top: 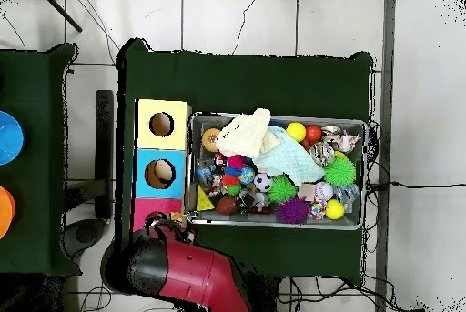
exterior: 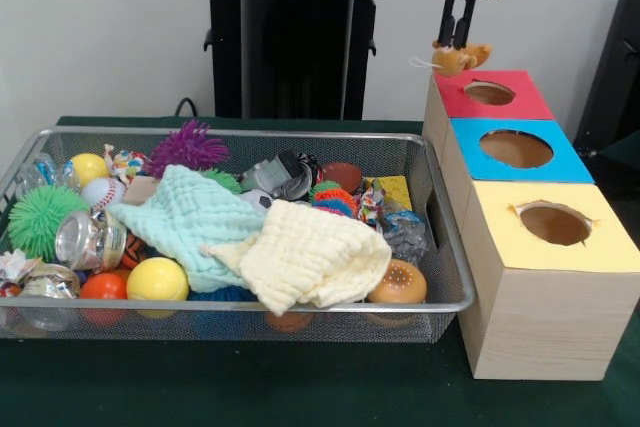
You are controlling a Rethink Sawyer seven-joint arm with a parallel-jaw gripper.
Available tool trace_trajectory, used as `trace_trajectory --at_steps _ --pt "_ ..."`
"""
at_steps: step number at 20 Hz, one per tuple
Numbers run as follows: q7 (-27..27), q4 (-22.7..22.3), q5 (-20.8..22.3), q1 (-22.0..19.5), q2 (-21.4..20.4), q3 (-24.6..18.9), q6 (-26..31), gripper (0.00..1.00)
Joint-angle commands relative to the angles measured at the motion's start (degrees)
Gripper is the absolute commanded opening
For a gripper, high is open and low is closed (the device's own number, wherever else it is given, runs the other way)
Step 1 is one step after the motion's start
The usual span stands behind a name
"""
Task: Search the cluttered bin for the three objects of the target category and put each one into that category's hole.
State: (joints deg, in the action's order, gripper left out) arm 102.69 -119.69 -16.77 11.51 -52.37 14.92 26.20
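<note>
My gripper (exterior: 457,44) hangs at the upper right, shut on a small orange-tan toy (exterior: 462,57) with a thin string trailing off to its left. The toy hovers just above the far left corner of the red box (exterior: 525,102), a little short of its round hole (exterior: 489,93). In the overhead view the red arm (top: 187,270) covers most of the red box (top: 144,210), and the gripper (top: 171,224) shows at the box's edge. The wire bin (exterior: 300,304) is full of balls, spiky toys, jars and wrapped items, partly hidden under a mint cloth (exterior: 185,217) and a cream cloth (exterior: 310,262).
A blue box (exterior: 565,162) and a yellow box (exterior: 610,247), each with a round hole, stand in a row with the red one beside the bin's right end. The bin (top: 273,117) lies on a dark green table cover (top: 246,81).
</note>
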Motion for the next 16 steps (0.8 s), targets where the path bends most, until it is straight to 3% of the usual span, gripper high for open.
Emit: trace_trajectory --at_steps 1,16 --pt "15.8 -2.9 -3.9 0.5 1.9 -3.7 -5.7 0.0" --pt "16.4 -2.7 -6.3 3.1 3.6 -3.3 -7.0 0.0"
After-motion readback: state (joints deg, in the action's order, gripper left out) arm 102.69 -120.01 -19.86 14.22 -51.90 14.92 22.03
